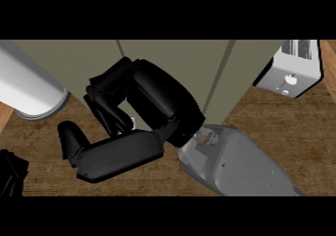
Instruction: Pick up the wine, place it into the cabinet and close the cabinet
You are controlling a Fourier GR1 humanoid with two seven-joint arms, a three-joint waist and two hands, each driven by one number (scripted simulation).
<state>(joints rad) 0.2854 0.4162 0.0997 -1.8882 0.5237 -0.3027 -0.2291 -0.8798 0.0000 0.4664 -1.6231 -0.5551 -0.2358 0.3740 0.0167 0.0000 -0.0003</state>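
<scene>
Fingers of right hand curled before olive cabinet, whether pinching anything unclear, wine hidden.

Even soft light, no glare, faint shadows (counter evenly lit), edges undistorted

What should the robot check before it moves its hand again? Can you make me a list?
1. Wine in sight: not ok. No bottle shows plainly anywhere.
2. Right hand holding something: cannot tell. The hand would hide anything inside it.
3. Right hand at the cabinet: ok. It lies in front of the cabinet's olive panels.
4. Cabinet door shut: cannot tell from this steep angle.
5. Toaster out of the way: ok. It stands to the right of the cabinet, apart from the hand.
6. Left hand out of the way: ok. Only a bit of it shows at the lower left edge.
</scene>
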